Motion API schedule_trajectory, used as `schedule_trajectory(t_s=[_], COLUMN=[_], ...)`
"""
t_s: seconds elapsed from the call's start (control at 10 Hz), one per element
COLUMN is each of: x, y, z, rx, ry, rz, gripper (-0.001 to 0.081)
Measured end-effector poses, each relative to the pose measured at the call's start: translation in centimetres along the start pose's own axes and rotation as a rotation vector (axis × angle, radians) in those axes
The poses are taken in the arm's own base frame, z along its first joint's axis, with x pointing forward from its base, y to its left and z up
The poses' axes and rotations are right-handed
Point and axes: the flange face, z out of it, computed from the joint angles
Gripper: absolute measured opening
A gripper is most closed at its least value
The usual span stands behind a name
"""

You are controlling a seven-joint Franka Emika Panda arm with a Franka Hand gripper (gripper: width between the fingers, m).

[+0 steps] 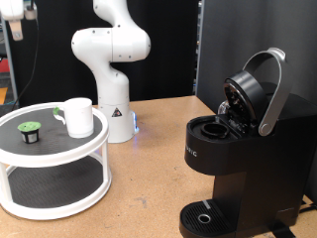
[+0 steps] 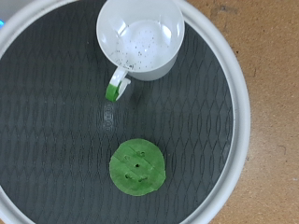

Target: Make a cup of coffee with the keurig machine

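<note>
The white cup (image 1: 78, 116) stands on the top tier of a round white two-tier stand (image 1: 59, 154) at the exterior view's left, next to a small dark pod with a green top (image 1: 30, 130). The black keurig machine (image 1: 238, 164) stands at the exterior view's right with its silver-rimmed lid (image 1: 260, 84) hinged open, and its drip base (image 1: 203, 218) is bare. The wrist view looks straight down on the cup (image 2: 142, 37), which is empty, and the green pod (image 2: 138, 168) on the dark mat. The gripper shows partly at the exterior view's top left corner.
The white arm's base (image 1: 111, 59) stands behind the stand, and its upper links leave the exterior view's top. The stand's white rim (image 2: 238, 103) borders the brown table (image 1: 149, 178). A black panel stands behind the machine.
</note>
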Motion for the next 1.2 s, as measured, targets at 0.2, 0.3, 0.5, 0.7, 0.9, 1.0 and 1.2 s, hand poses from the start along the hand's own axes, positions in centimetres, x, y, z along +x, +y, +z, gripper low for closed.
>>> schedule_trajectory(t_s=[0.2, 0.3, 0.5, 0.7, 0.9, 1.0, 1.2], x=[0.1, 0.0, -0.4, -0.8, -1.3, -1.6, -1.8], y=[0.3, 0.5, 0.8, 1.0, 1.4, 1.7, 2.3], z=[2.6, 4.0, 6.5, 8.6, 10.5, 11.5, 13.5], rx=[-0.020, -0.034, -0.060, -0.079, -0.094, -0.104, -0.118], ry=[-0.028, -0.031, -0.019, 0.000, 0.004, -0.003, -0.020], rz=[-0.013, -0.015, -0.014, -0.009, -0.012, -0.012, -0.012], gripper=[0.0803, 0.0803, 0.0803, 0.0803, 0.0803, 0.0803, 0.0803])
